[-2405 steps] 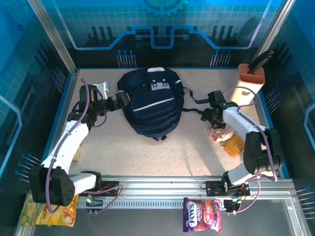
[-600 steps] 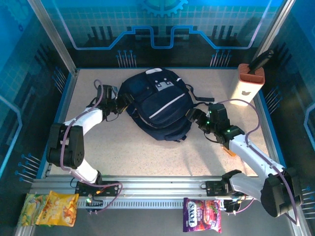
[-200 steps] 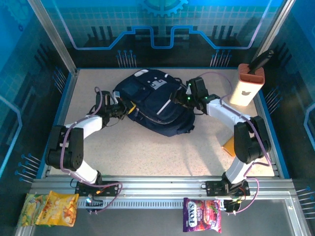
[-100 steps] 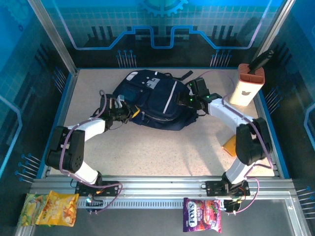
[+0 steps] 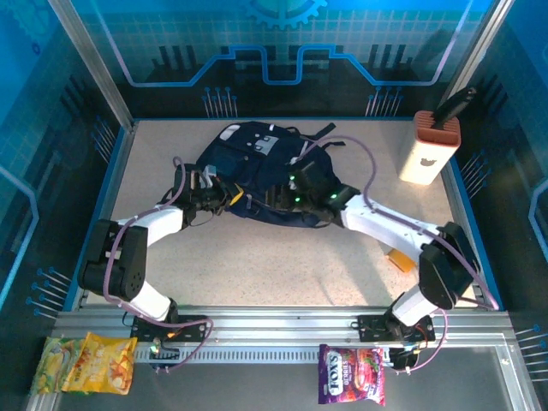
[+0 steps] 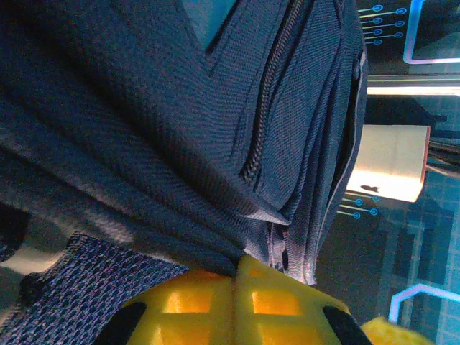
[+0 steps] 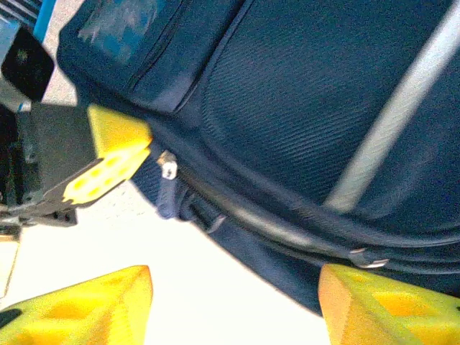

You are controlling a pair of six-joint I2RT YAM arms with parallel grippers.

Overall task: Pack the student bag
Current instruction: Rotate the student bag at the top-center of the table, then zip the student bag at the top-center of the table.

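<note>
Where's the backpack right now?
In the top view the student bag lies at the far middle of the table, the left end effector pinching its left edge and the right end effector over its near side.

Non-task items on and around the speckled beige table (image 5: 257, 274).

A white box (image 5: 425, 161) with an orange-brown top stands upright near the far right corner of the table, just beside the blue border. A dark handle (image 5: 455, 104) projects from its top, tilted to the right. A flat orange item (image 5: 399, 260) lies on the table surface toward the right side, partly covered; its type cannot be told. A metal rail (image 5: 282, 330) runs across the near edge of the table. Yellow snack packets (image 5: 86, 364) lie beyond the rail at the lower left. A purple packet (image 5: 352, 374) lies beyond the rail, right of centre, well apart from the yellow ones. Blue panels (image 5: 274, 51) printed with a circuit pattern enclose the table.
</note>
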